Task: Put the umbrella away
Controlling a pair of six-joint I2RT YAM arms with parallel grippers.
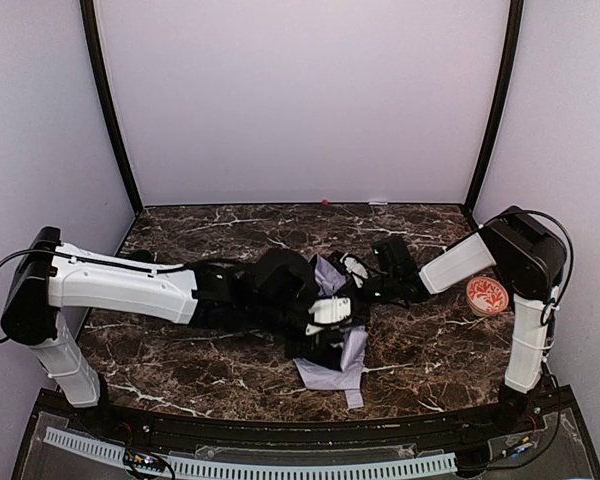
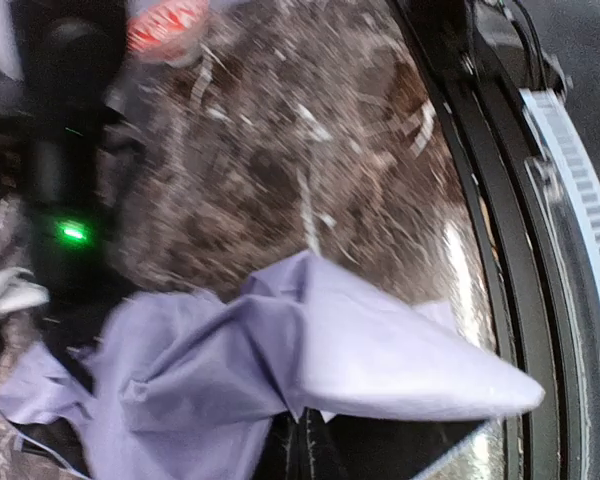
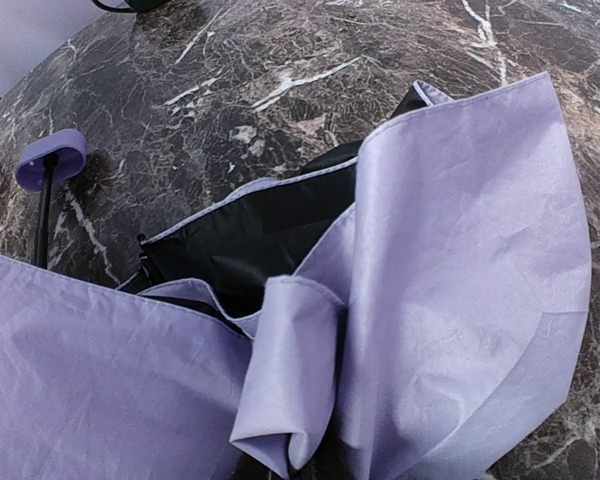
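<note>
Seen from above, both arms meet over the table [image 1: 210,225] and hide most of the umbrella [image 1: 332,372]. Only pale cloth spills out on the near side of the left gripper [image 1: 332,318]. That gripper's own camera shows it closed on a fold. The right gripper [image 1: 352,272], also closed, has cloth gathered into it and its fingers are hidden. Ahead of it lie the black lining [image 3: 250,235] and the handle [image 3: 50,158]. A red disc [image 1: 487,295] sits well to the right of it.

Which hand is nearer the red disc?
Right. The right hand reaches over the umbrella from the disc's side; the left hand reaches in from the other side, farther off.
</note>
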